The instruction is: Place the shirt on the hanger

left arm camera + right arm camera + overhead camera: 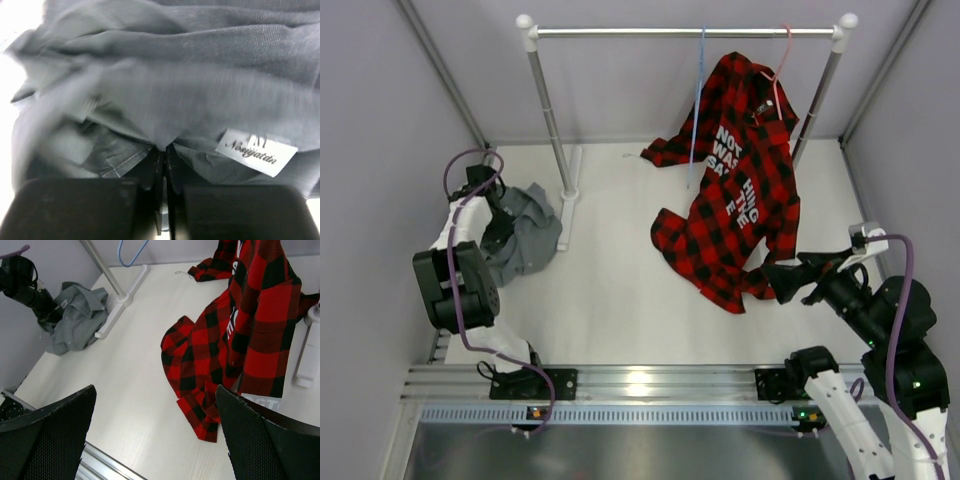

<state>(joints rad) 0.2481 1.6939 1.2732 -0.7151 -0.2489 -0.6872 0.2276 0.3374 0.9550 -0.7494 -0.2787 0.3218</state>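
Light is even, diffuse and bright. The table [610,300] right of the grey shirt [530,235] reads near-white, with soft, faint shadows. There is one glare spot on the aluminium rail [640,385], nearer the camera than the shirt. In the left wrist view the shirt's left-hand folds are motion-smeared and its neck label [256,151] is sharp. Beyond its upper-left edge the picture burns out white. The right wrist view is sharp around the shirt.

You find the shirt [525,235] on the table [610,300] at the left, beside the rack's foot [568,190]; the hanger [699,90] hangs on the rail [685,32], left of the second shirt [740,190].
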